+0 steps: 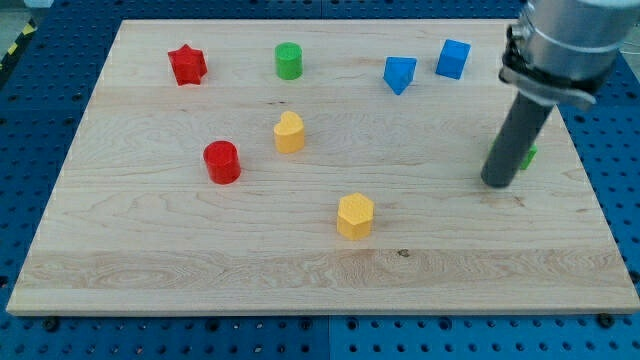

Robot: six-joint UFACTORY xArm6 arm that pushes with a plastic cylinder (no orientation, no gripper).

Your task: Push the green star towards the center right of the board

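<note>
The green star (527,156) lies near the view's right edge at mid height, mostly hidden behind the dark rod; only a small green part shows to the rod's right. My tip (497,183) rests on the board just left of and below the star, touching or nearly touching it.
A red star (187,65), green cylinder (289,61), blue triangular block (399,74) and blue cube (453,58) sit along the view's top. A red cylinder (222,162), a yellow block (289,132) and a yellow hexagon (355,216) lie mid-board. The wooden board (320,280) rests on a blue pegboard.
</note>
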